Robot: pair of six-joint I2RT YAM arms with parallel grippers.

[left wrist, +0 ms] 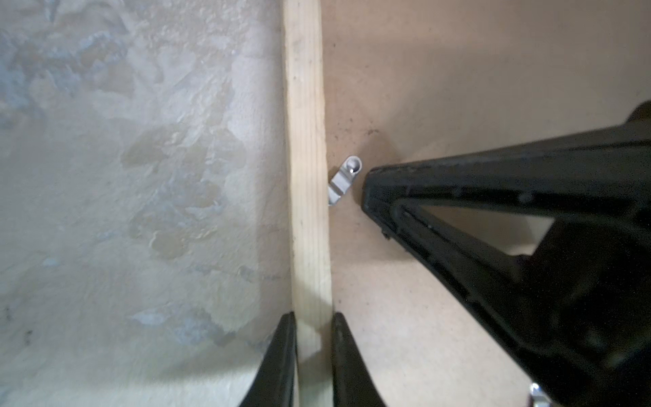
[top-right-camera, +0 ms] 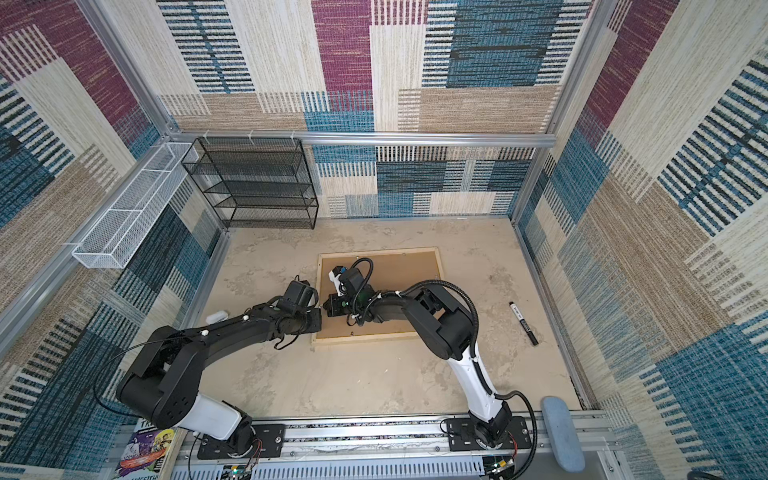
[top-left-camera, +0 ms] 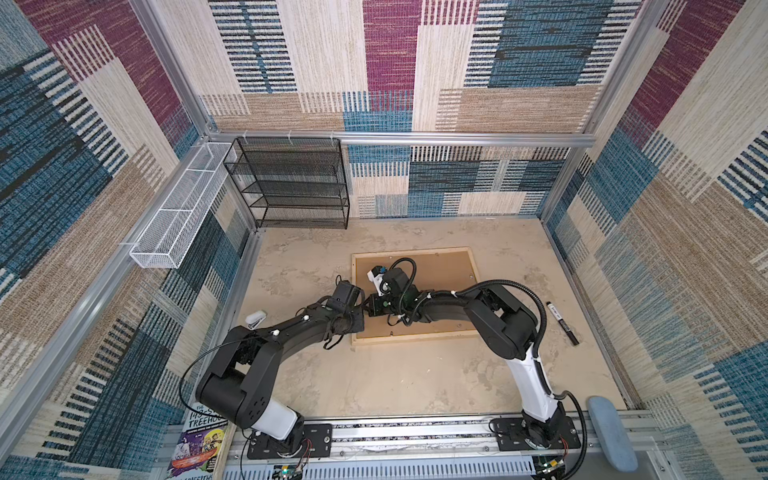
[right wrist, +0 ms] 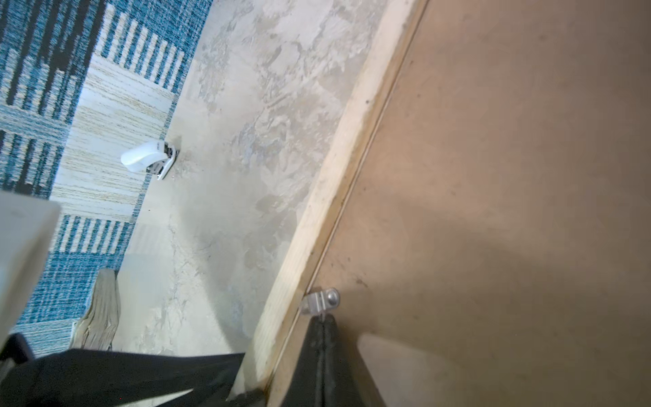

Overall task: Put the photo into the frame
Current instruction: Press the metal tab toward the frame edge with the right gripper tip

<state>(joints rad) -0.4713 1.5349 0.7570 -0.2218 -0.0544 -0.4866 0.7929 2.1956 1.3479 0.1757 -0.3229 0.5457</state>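
We see the frame (top-left-camera: 415,337) back-up on the table (top-left-camera: 395,382), with the brown backing board (top-left-camera: 449,274) seated in it. The left gripper (left wrist: 310,317) clamps the side rail to pin it. The right gripper (right wrist: 322,327), jaws pressed together on nothing, noses at the metal turn-clip (right wrist: 322,299), likely to swing it. The photo is not visible, presumably under the backing.
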